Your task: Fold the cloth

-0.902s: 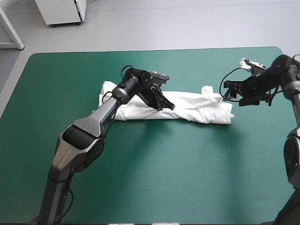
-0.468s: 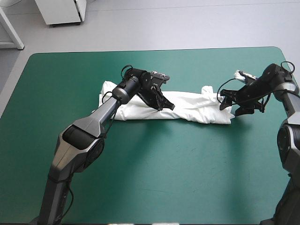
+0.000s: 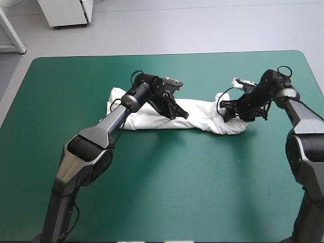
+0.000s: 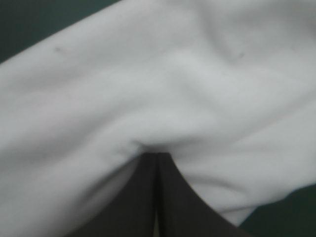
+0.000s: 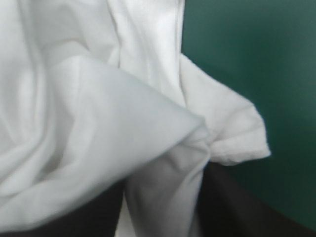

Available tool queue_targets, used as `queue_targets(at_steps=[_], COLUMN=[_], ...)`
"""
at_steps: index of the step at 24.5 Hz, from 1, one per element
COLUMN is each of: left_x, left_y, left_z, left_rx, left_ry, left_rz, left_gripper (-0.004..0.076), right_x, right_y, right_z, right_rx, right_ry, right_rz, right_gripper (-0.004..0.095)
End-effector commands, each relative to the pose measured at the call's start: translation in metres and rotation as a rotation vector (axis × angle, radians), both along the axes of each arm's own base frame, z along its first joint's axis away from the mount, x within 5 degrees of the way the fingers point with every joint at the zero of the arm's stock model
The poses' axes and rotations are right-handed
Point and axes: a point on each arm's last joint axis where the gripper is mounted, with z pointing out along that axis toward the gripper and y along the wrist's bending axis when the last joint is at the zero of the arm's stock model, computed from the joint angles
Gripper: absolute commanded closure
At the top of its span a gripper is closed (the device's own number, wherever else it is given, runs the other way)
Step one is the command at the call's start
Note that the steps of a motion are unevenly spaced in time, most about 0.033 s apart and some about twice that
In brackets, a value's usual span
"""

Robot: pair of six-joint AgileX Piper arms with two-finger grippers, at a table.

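The white T-shirt point(image 3: 202, 115) lies as a long folded bundle across the middle of the teal-green bench point(image 3: 167, 192), the left hand point(image 3: 181, 115), its arm stretched forward, resting shut and empty on the bundle's middle, and the right hand point(image 3: 227, 112), its arm bent inward, spread open astride the crumpled right end.

Grey-and-black left arm point(image 3: 109, 126) stretches forward and down, black jaws pressed together; right arm point(image 3: 296, 109) bends inward, jaws apart.
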Motion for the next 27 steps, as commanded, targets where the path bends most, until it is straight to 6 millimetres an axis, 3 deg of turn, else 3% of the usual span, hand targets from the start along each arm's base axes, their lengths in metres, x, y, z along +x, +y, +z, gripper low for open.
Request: queue_targets(at_steps=[1,2,7,11,22,27], left_x=[-0.006,-0.006,-0.006,-0.005,-0.004,-0.004], left_y=[0.0,0.0,0.0,0.0,0.0,0.0], left_z=[0.039,0.039,0.039,0.039,0.04,0.04], left_rx=[-0.066,-0.066,-0.067,-0.068,-0.075,-0.074], left_ry=[-0.067,-0.067,-0.068,-0.074,-0.086,-0.089], left_rz=[-0.002,-0.002,-0.002,-0.001,0.004,0.004], left_gripper=[0.0746,0.0746,0.0746,0.0746,0.0746,0.0746], right_x=[-0.003,-0.003,-0.005,-0.009,-0.032,-0.046], right_y=[0.014,0.016,0.018,0.018,0.029,0.064], right_z=[0.005,0.005,0.013,0.042,0.167,0.21], right_rx=[-0.046,-0.055,-0.051,-0.046,0.07,0.113], right_ry=[-0.008,-0.007,-0.026,-0.1,-0.404,-0.529], right_rz=[0.021,0.022,0.028,0.027,0.052,0.148], right_gripper=[0.0848,0.0926,0.0925,0.0925,0.0924,0.0924])
